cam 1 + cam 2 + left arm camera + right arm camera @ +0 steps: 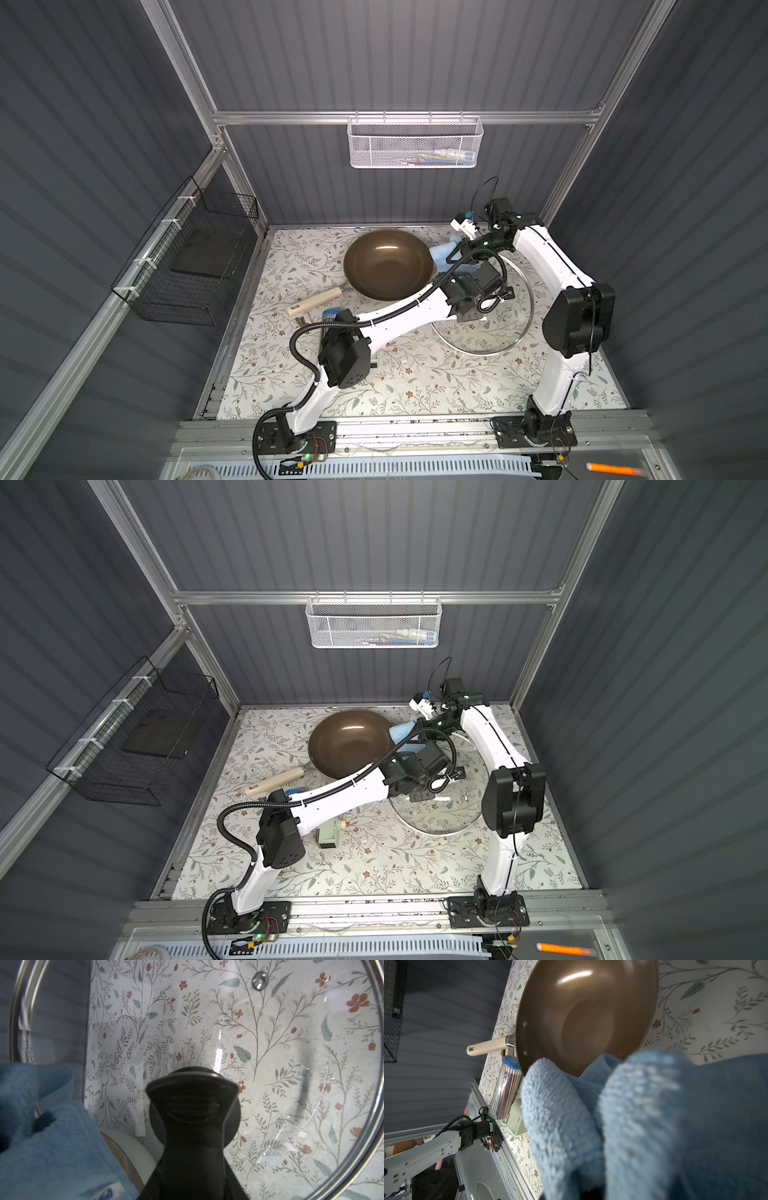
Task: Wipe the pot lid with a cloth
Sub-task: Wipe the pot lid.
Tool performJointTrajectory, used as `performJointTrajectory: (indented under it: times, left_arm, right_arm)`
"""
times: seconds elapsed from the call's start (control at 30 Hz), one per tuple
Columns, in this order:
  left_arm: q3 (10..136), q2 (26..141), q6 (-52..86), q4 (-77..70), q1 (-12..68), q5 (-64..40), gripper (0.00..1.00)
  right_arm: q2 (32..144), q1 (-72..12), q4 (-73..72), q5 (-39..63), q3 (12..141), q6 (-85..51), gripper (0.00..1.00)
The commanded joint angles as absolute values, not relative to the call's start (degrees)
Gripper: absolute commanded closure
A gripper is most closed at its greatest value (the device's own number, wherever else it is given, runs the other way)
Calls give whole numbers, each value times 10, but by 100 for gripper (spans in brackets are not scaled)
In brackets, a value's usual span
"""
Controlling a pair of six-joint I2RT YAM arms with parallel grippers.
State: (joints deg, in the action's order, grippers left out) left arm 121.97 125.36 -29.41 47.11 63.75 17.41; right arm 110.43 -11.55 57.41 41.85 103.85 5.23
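- While the left arm stretches low from its base at the near edge across the floral table cover (415, 390), the left gripper (471, 318) sits over the middle of the pot lid (490, 334), its jaws clamped on the black handle (193, 1105).
- The right arm rises from its own base, bends at the elbow and folds down toward the far side. The right gripper (459, 254) is closed on the cloth (442, 255), whose folds wrap and hide the fingers in the right wrist view.
- The pot lid is on the right half of the table, its far edge under the right wrist. Whether it lies flat or tipped cannot be told.
- The cloth is bunched between the lid's far rim and the brown wok (388, 264), overlapping that rim.
- The wok's pale handle (313, 305) points near-left. A shiny cylinder (506, 1093) with a blue cap lies beside it, and a pale green box (328, 835) shows from under the left arm.
- The lid is clear glass with a thin silver rim and a small metal vent (259, 979). The cloth is fluffy light-blue microfibre with a white label (110, 1190). The wok is smooth, round and glossy.
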Motion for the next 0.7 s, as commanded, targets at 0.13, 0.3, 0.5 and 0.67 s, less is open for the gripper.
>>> performJointTrajectory:
  times: [0.13, 0.3, 0.5, 0.67]
  left_arm:
    - [1240, 1235, -290, 388, 625, 236, 100]
    - [1241, 1227, -246, 383, 605, 244, 100]
    - [1229, 1210, -212, 363, 583, 262, 100]
    - [1278, 1234, -174, 356, 566, 294, 100]
  right_arm:
    - [1094, -127, 576, 304, 1005, 44, 100]
    - [1065, -96, 539, 171, 996, -2, 100]
    - [1006, -19, 468, 142, 933, -69, 100]
    - [964, 2, 444, 144, 873, -94, 100]
